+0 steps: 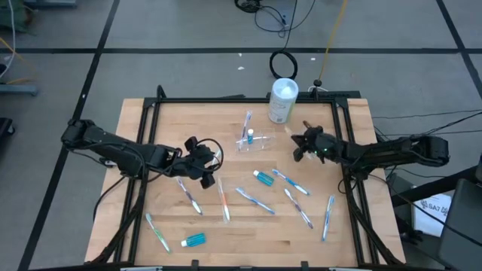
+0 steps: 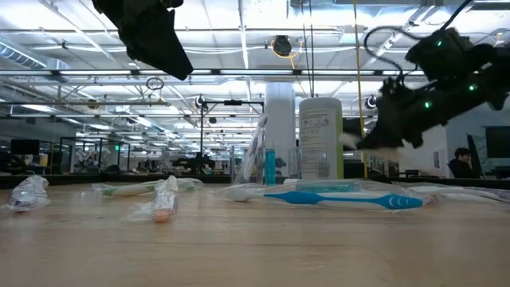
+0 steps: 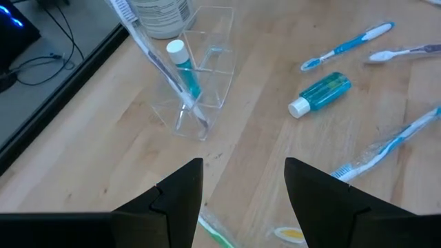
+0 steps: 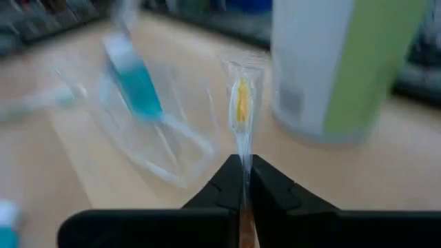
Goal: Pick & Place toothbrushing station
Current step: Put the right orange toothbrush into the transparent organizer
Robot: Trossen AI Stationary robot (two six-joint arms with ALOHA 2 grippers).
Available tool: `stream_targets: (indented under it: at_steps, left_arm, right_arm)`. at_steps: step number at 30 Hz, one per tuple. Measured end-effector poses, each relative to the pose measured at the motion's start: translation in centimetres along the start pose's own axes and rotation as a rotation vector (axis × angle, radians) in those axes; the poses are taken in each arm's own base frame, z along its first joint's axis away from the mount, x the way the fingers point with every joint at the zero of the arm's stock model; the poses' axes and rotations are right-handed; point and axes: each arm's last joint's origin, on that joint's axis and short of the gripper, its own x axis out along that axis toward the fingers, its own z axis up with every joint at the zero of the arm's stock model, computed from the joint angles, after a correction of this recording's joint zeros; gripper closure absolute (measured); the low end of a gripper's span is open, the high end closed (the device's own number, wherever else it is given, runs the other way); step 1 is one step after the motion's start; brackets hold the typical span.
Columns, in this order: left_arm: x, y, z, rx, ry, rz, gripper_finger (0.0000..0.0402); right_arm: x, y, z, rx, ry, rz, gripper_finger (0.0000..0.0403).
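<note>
A clear plastic holder stands on the table in front of the white canister. It holds a blue toothpaste tube and one toothbrush, both leaning in it. My right gripper hovers just right of the holder, shut on a brown-handled toothbrush in a clear wrapper. My left gripper is open and empty, above the table to the holder's left. Loose brushes and two tubes lie flat on the table. My right gripper pinches the wrapped toothbrush between its two fingers. The brush runs along the fingers and sticks out past their tips toward the holder. It is lifted clear of the table. Which end of the brush the fingers have is hidden by the fingers.
Several wrapped toothbrushes lie across the table's near half. A green and a yellow brush lie right under my left gripper. A black frame edges the table.
</note>
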Motion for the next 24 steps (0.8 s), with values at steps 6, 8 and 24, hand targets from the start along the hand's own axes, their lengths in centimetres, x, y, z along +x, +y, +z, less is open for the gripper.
stream_targets:
  at_steps: [6, 8, 24]
  left_arm:
    - [0.0, 0.0, 0.0, -0.012, -0.001, -0.001, 0.019]
    - [0.0, 0.0, 0.0, -0.022, -0.001, 0.0, 0.019]
    - [0.0, 0.0, 0.0, 0.031, -0.003, -0.002, 0.019]
  right_arm:
    - [-1.4, 0.9, 3.5, 0.025, -0.321, 0.102, 0.0397]
    - [-2.0, 1.3, 4.5, 0.019, -0.427, 0.145, 0.0397]
    - [-3.9, 7.0, 8.1, -0.179, -0.886, 0.546, 0.0397]
